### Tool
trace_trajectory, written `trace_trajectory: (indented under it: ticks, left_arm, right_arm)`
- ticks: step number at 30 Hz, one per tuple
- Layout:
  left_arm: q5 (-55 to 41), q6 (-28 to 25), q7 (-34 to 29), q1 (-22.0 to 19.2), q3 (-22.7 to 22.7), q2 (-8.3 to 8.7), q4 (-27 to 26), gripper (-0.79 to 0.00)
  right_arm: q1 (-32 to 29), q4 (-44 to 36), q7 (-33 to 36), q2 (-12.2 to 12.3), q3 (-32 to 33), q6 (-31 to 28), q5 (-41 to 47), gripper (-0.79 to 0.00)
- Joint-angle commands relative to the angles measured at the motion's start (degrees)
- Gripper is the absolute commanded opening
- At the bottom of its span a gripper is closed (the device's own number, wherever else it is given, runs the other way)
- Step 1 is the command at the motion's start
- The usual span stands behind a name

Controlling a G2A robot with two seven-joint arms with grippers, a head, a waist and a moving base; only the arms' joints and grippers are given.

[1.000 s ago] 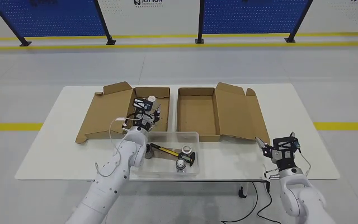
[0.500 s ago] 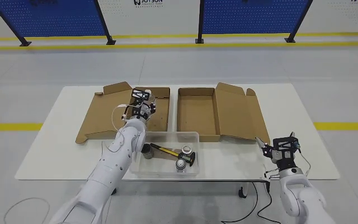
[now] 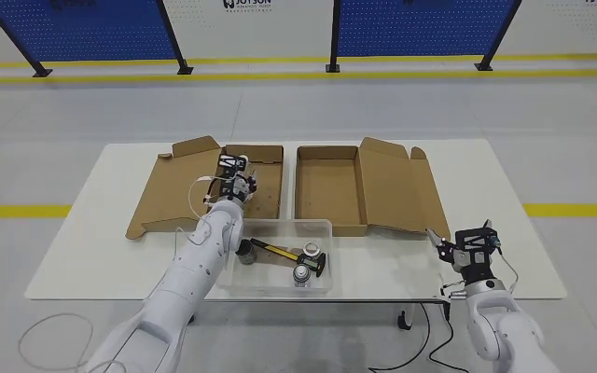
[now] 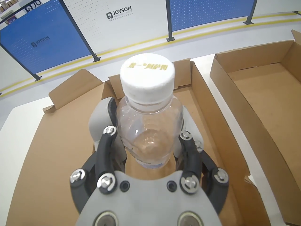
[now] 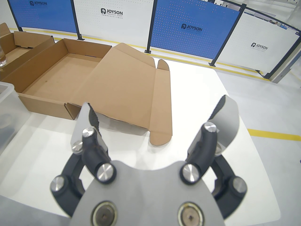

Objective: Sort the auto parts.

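My left gripper (image 4: 148, 130) is shut on a clear plastic bottle (image 4: 148, 123) with a white cap, gripped around its body by the grey fingers (image 4: 100, 118). In the top view this gripper (image 3: 233, 177) holds the bottle (image 3: 240, 164) over the left cardboard box (image 3: 269, 194), whose brown floor (image 4: 58, 130) lies just beneath. My right gripper (image 3: 466, 244) stands open near the table's front right corner, with nothing between its fingers (image 5: 88, 116). A clear plastic bin (image 3: 322, 227) at the front middle holds a black and yellow tool (image 3: 284, 252) and several metal cylindrical parts (image 3: 311, 250).
A second open cardboard box (image 3: 326, 191) sits right of the first, its flap (image 3: 401, 186) spread toward my right arm. In the right wrist view that box (image 5: 58, 71) is ahead, with bare white table (image 5: 200, 90) beside it.
My left arm has stretched farther out over the left box with the bottle in its grip. The right arm has not moved.
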Motion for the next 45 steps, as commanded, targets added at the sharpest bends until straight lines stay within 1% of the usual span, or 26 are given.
trace_trajectory:
  ticks: [1, 6, 11, 16, 19, 24, 28, 34, 37, 39, 42, 45]
  left_arm:
    - [-0.79, -0.34, -0.21, -0.24, -0.19, -0.24, 0.69, 0.000]
    - [-0.27, -0.82, -0.26, -0.71, -0.30, -0.52, 1.65, 0.000]
    - [0.84, -0.66, 0.46, -0.69, -0.83, -0.49, 1.08, 0.000]
    - [2.15, -0.06, 0.54, 0.23, -1.92, -0.13, -1.99, 0.000]
    - [3.58, -0.27, 0.33, 1.16, -3.04, 0.43, -5.25, 0.000]
    - [6.53, -1.84, -1.36, 4.24, -6.10, 1.94, -13.81, 0.000]
    - [10.42, -3.14, -4.35, 8.46, -9.44, 3.52, -23.29, 0.000]
    - [12.24, -7.28, -10.00, 15.57, -13.71, 5.07, -38.56, 0.000]
    - [11.78, -11.42, -13.20, 18.26, -15.12, 5.61, -43.59, 0.000]
    - [8.46, -14.70, -16.02, 19.80, -16.07, 5.80, -46.39, 0.000]
    - [7.01, -21.54, -21.22, 21.75, -16.62, 6.34, -50.06, 0.000]
    - [3.78, -27.07, -25.58, 23.60, -17.16, 6.73, -52.92, 0.000]
  right_arm:
    - [0.00, 0.00, 0.00, 0.00, 0.00, 0.00, 0.00, 0.000]
    - [0.00, 0.00, 0.00, 0.00, 0.00, 0.00, 0.00, 0.000]
    - [0.00, 0.00, 0.00, 0.00, 0.00, 0.00, 0.00, 0.000]
    - [0.00, 0.00, 0.00, 0.00, 0.00, 0.00, 0.00, 0.000]
    - [0.00, 0.00, 0.00, 0.00, 0.00, 0.00, 0.00, 0.000]
    - [0.00, 0.00, 0.00, 0.00, 0.00, 0.00, 0.00, 0.000]
    - [0.00, 0.00, 0.00, 0.00, 0.00, 0.00, 0.00, 0.000]
    - [0.00, 0.00, 0.00, 0.00, 0.00, 0.00, 0.00, 0.000]
    - [0.00, 0.00, 0.00, 0.00, 0.00, 0.00, 0.00, 0.000]
    - [0.00, 0.00, 0.00, 0.00, 0.00, 0.00, 0.00, 0.000]
    - [0.00, 0.00, 0.00, 0.00, 0.00, 0.00, 0.00, 0.000]
    - [0.00, 0.00, 0.00, 0.00, 0.00, 0.00, 0.00, 0.000]
